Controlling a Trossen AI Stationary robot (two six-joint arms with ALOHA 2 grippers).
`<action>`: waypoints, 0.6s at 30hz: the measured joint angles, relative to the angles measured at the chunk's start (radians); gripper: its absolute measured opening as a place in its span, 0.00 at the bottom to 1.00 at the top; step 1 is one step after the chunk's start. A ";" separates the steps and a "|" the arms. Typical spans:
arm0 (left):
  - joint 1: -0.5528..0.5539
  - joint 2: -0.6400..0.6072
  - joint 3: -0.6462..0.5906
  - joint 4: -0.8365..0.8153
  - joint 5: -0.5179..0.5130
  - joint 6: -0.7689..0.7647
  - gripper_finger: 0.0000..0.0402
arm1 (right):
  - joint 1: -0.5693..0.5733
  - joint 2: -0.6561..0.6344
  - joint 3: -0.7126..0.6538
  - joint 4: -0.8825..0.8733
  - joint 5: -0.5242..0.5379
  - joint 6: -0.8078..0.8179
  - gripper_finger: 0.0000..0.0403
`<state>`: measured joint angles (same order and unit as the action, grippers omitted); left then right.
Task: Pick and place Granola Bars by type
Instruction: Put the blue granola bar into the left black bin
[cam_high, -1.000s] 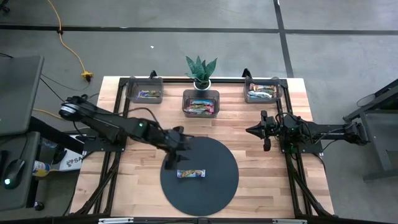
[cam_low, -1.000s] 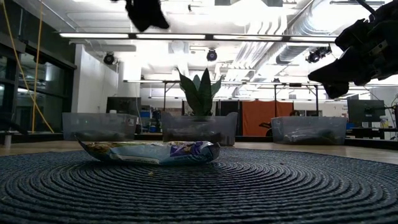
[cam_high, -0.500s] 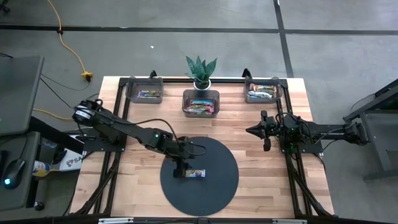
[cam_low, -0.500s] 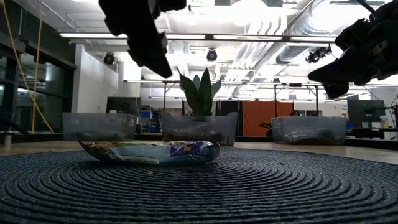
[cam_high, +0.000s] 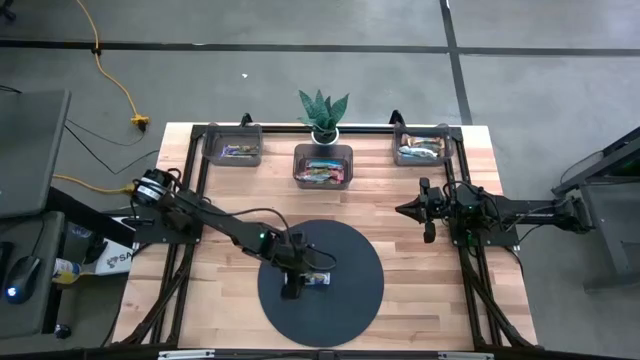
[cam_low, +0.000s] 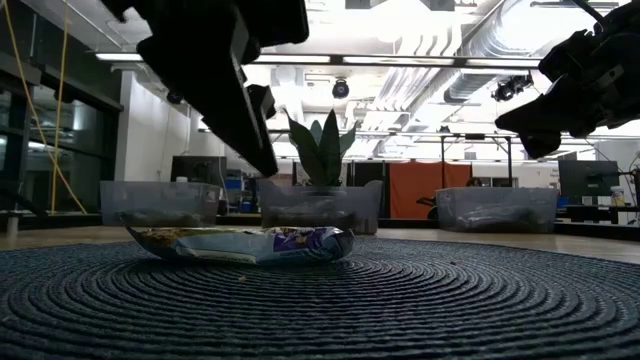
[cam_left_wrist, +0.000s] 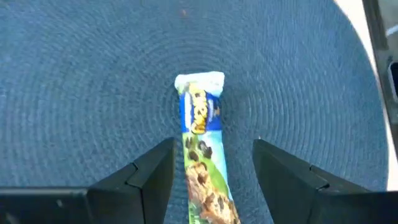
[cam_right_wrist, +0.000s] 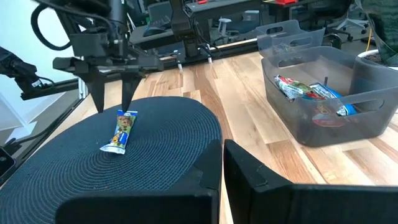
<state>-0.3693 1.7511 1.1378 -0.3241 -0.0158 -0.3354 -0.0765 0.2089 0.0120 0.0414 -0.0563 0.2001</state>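
Observation:
One granola bar (cam_left_wrist: 200, 143) in a blue and green wrapper lies flat on the round dark mat (cam_high: 350, 300). My left gripper (cam_left_wrist: 212, 144) is open and slants down over the bar's left end. One finger stands on either side of the bar, and neither touches it. In the right wrist view its fingertips (cam_right_wrist: 114, 109) hang just above the bar (cam_right_wrist: 121, 132). My right gripper (cam_high: 425, 212) waits shut above the table's right side, away from the mat.
Three clear grey bins stand along the far edge, left (cam_high: 233, 147), middle (cam_high: 323, 165) and right (cam_high: 422, 148), each with bars inside. A potted plant (cam_high: 323, 115) stands behind the middle bin. Bare wood surrounds the mat.
My left gripper has come down and toward the table's near edge, from the mat's far left rim to over the bar's left end, staying open. The bar has not moved.

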 joint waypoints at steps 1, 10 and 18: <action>-0.005 0.005 0.000 -0.001 -0.001 0.008 0.52 | 0.000 0.000 0.000 0.000 0.000 0.000 0.00; -0.046 0.024 0.000 -0.005 -0.068 0.024 0.52 | 0.000 0.000 0.000 0.000 0.000 0.000 0.00; -0.077 0.047 -0.002 -0.075 -0.139 0.013 0.52 | 0.000 0.000 0.000 0.000 0.000 0.000 0.00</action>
<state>-0.4463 1.7983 1.1357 -0.3987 -0.1551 -0.3225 -0.0766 0.2089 0.0120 0.0415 -0.0563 0.2002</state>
